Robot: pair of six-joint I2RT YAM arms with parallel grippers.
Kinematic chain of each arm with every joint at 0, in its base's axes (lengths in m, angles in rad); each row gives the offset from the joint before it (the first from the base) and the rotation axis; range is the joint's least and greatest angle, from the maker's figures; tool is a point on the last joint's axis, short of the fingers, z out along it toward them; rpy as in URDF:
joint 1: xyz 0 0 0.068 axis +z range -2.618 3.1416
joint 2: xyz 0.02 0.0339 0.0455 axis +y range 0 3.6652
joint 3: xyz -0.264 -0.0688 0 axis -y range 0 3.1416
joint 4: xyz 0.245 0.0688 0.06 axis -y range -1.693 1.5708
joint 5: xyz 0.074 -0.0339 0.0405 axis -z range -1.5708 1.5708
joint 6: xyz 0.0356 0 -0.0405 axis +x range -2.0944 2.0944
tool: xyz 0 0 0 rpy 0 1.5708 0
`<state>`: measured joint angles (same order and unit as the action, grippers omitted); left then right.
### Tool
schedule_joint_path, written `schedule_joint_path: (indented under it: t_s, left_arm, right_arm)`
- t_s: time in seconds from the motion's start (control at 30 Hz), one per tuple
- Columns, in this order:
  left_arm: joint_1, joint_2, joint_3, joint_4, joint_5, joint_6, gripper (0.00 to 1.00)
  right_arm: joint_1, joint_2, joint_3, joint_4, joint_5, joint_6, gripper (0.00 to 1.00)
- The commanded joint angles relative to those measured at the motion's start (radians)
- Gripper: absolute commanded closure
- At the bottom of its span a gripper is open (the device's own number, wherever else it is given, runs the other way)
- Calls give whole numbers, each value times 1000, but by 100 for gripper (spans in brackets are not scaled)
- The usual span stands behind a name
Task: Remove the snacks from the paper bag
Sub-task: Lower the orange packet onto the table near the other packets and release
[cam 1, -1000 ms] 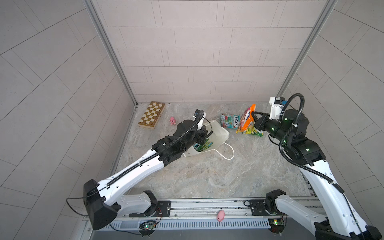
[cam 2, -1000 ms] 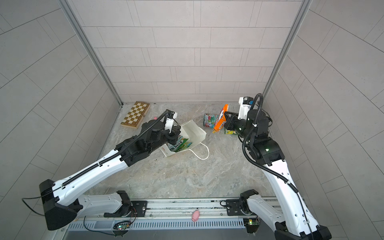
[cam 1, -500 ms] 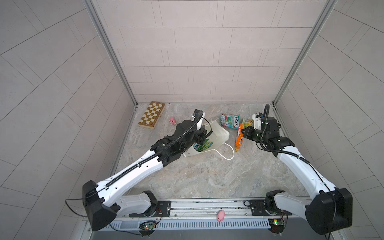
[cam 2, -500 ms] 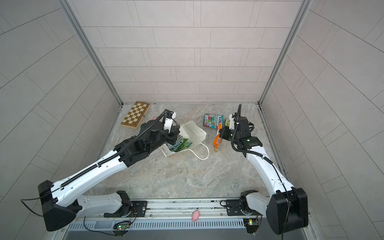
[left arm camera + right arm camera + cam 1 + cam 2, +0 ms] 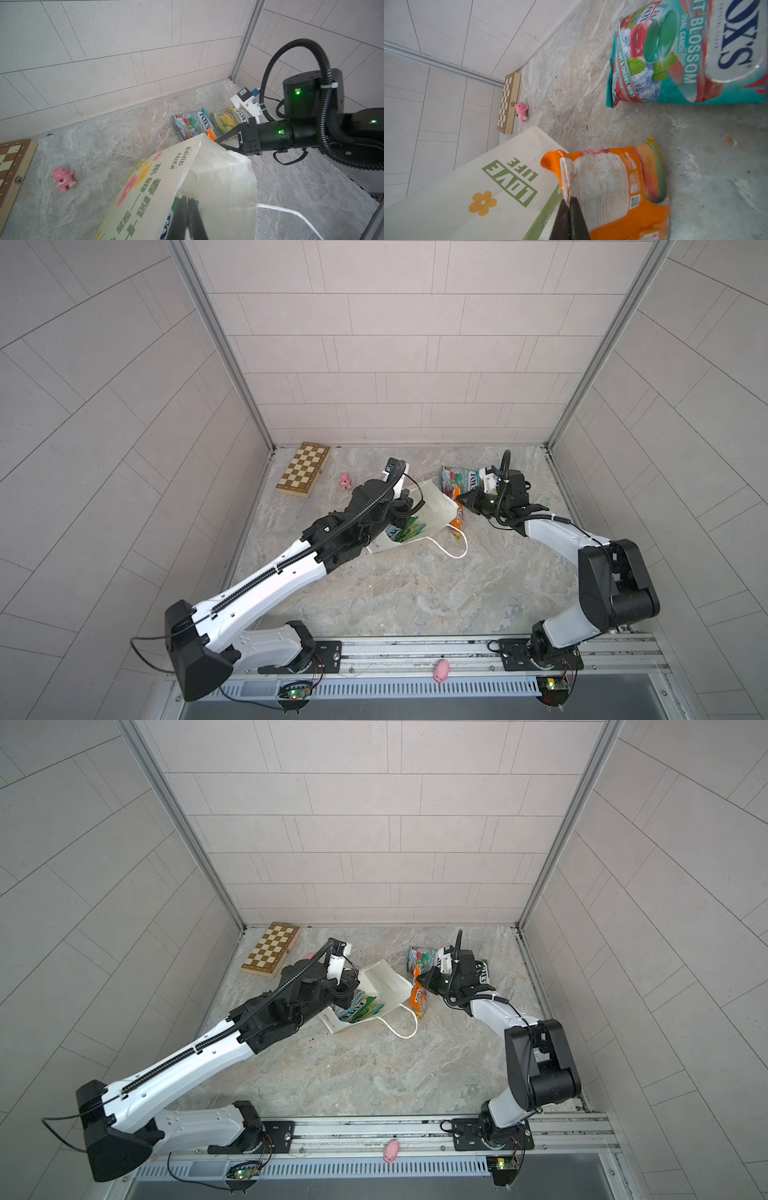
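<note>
My right claw (image 5: 569,204) pinches the packet (image 5: 612,187) by its seam, probably light and slippery; left claw (image 5: 188,202) sits closed inside the bag (image 5: 218,182), nine o'clock.

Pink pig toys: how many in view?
2. One pig toy lies on the table beside the chessboard box; another pig toy sits on the front rail. Others may be hidden behind the paper bag.

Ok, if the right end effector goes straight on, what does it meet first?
Likely the paper bag, its white side close ahead; the right end effector, shut on the orange packet, points at it. Depth unclear.
</note>
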<state>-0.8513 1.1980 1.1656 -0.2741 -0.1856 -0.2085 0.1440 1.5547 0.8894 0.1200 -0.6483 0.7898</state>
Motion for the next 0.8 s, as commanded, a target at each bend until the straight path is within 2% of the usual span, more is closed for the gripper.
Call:
schedule_joint_path:
  t_s: [0.0, 0.3, 0.57, 0.67, 0.77]
  left_arm:
    - [-5, -29, -13, 8, -15, 12, 100]
    - [-5, -26, -12, 10, -15, 14, 100]
    - [-5, -23, -14, 11, -15, 14, 100]
    - [-5, -18, -13, 10, -10, 14, 100]
    - [-5, -18, -13, 10, -9, 13, 100]
  right_arm:
    - [-30, 17, -35, 20, -30, -17, 100]
    - [-144, 21, -23, -202, 26, -201, 100]
    - [-164, 43, 31, -406, 154, -329, 100]
    - [-164, 46, 30, -433, 199, -347, 100]
    - [-163, 60, 19, -410, 183, -347, 100]
